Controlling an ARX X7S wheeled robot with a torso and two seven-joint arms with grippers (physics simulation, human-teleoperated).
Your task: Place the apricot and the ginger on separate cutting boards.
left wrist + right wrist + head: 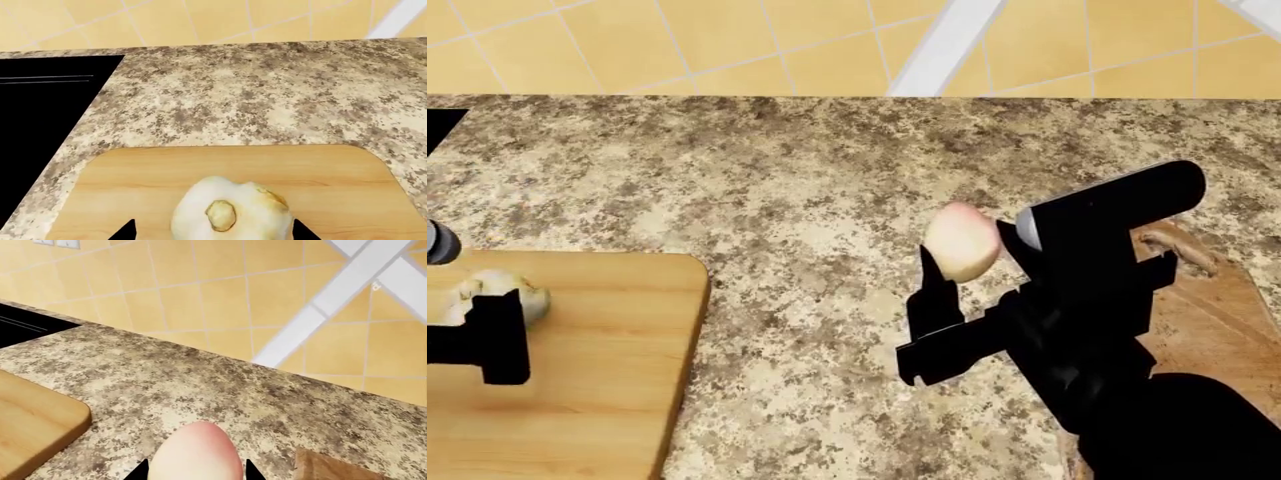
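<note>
The knobby cream ginger (230,212) lies on the light blond cutting board (133,180), about midway between its left and right edges, at the left of the head view (487,295). My left gripper (213,232) straddles it, open, with a clear gap on one side. The smooth peach apricot (961,245) hangs above the bare counter, and my right gripper (968,255) is shut on it. In the right wrist view the apricot (197,455) fills the space between the black fingertips. The dark brown cutting board (1214,310) lies at the right, mostly hidden behind my right arm.
A speckled granite counter (801,200) runs between the two boards. A black cooktop (40,115) is set into it beyond the light board's left side. A tiled yellow wall (200,290) stands behind the counter's back edge.
</note>
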